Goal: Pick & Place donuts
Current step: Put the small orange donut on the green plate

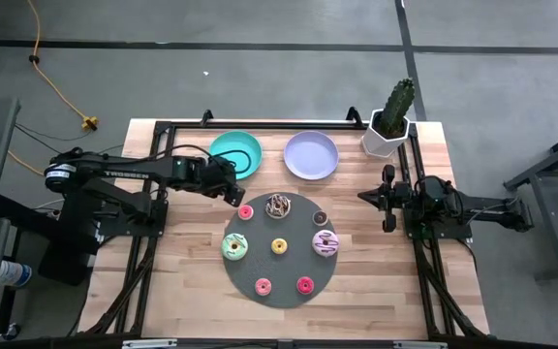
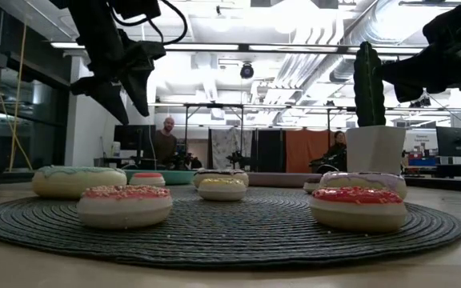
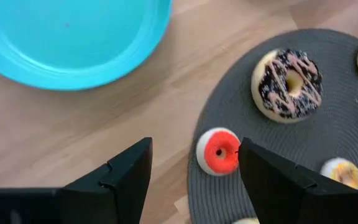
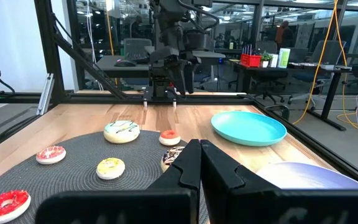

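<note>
My left hand (image 3: 194, 171) hangs released above the small red donut (image 3: 219, 151) at the mat's (image 3: 328, 112) edge; height looks uncertain, so one finger could clip and nudge it sideways.

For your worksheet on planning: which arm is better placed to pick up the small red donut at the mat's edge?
Probably the left. Its open claw hangs right over the small red donut, while the right claw waits shut at the table's far side.
</note>
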